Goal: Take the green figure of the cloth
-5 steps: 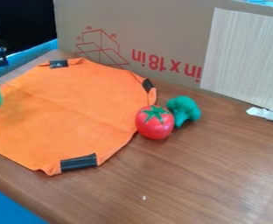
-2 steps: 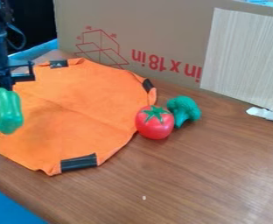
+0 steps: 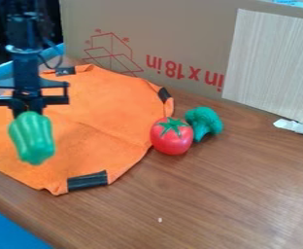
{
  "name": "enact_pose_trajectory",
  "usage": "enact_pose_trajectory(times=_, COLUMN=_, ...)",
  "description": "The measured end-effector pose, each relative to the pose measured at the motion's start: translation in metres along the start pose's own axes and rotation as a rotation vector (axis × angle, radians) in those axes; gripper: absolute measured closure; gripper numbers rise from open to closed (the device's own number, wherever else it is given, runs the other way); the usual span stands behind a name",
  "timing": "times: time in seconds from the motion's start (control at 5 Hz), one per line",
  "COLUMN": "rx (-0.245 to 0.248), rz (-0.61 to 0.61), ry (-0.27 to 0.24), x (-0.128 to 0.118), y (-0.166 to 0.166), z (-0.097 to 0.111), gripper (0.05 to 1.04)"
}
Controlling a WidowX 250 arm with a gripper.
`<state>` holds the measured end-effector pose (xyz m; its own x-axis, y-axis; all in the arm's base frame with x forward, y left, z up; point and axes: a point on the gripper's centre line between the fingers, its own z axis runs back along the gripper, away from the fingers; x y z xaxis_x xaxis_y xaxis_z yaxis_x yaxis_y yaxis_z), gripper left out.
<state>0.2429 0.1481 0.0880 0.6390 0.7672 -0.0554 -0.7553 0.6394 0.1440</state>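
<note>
Green pepper (image 3: pixel 32 139) hangs over the orange cloth (image 3: pixel 109 109), the gripper (image 3: pixel 28 111) closed on its top end, so I'd say grasping and lifting are done, leaving only carrying it clear and setting it on the worktop (image 3: pixel 206 194).

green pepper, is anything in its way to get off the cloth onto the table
Tomato and broccoli stand beyond the cloth's right edge; toward the table's near side, nothing visible blocks the held green pepper.
</note>
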Motion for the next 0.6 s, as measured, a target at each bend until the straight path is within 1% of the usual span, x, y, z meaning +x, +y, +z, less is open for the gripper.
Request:
enact_pose_trajectory(times=0.4, rx=0.031, rz=0.007, ry=0.012, x=-0.032, y=-0.049, z=0.007, gripper=0.981)
enact_pose_trajectory(times=0.6, rx=0.05, rz=-0.005, ry=0.011, x=-0.053, y=-0.079, z=0.004, gripper=0.981)
